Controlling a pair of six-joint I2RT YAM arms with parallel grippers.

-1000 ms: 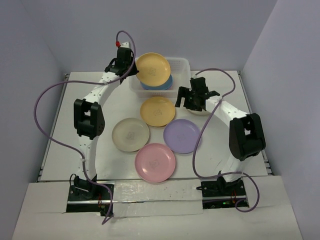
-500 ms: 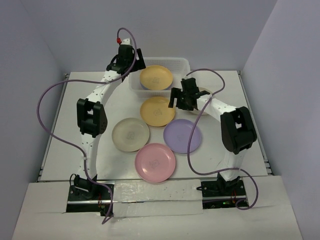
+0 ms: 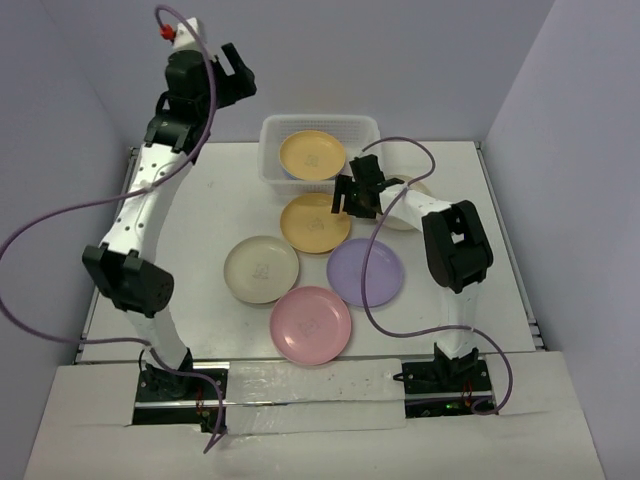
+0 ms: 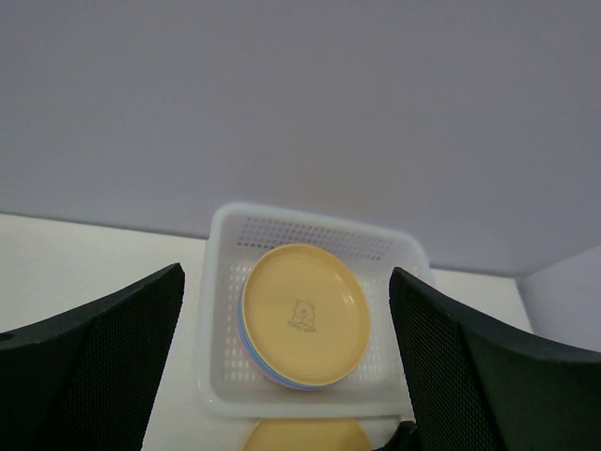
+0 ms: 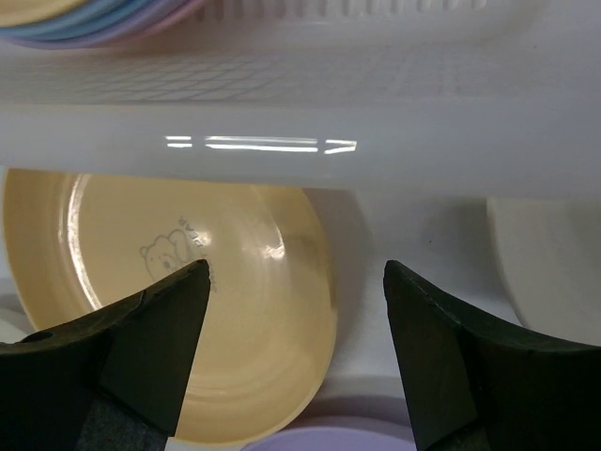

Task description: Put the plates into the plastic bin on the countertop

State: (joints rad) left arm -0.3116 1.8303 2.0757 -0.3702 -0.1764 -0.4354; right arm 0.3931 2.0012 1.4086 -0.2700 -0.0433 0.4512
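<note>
Plate [image 5: 188, 319], yellow-orange, below wide-open empty right tool [image 5: 296, 277]; left tool [image 3: 238, 72] wide, high above bin [image 3: 370, 140]

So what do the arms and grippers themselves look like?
The left arm and right arm match: white links, bulky black joint housings, a lavender cable looping off each. The left gripper and right gripper are black; the left's fingers show a fine mesh texture. A red cap tops the left wrist.
</note>
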